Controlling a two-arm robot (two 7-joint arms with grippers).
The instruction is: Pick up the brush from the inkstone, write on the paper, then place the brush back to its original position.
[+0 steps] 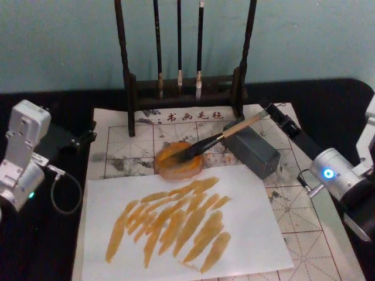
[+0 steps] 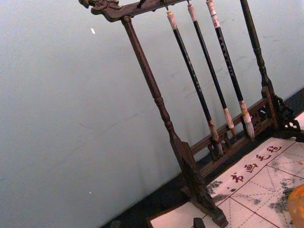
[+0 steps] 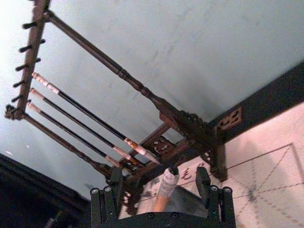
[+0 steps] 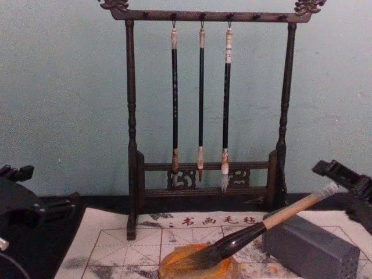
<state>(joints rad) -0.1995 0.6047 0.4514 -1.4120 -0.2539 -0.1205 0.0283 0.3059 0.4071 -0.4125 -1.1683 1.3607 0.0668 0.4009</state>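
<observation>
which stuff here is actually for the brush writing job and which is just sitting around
For the job:
- thick tan-handled brush with black bristles
- round orange-rimmed inkstone dish
- white paper sheet with orange strokes
- right pincer, open around the brush handle end
- grey rectangular block, propping up the brush handle

Just lying about:
- dark wooden rack hanging three thin black brushes

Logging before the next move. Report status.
Right tool open, straddling brush handle end, not clamped. Left tool parked at left. Brush tip in inkstone, handle propped on grey block, close under right tool.
</observation>
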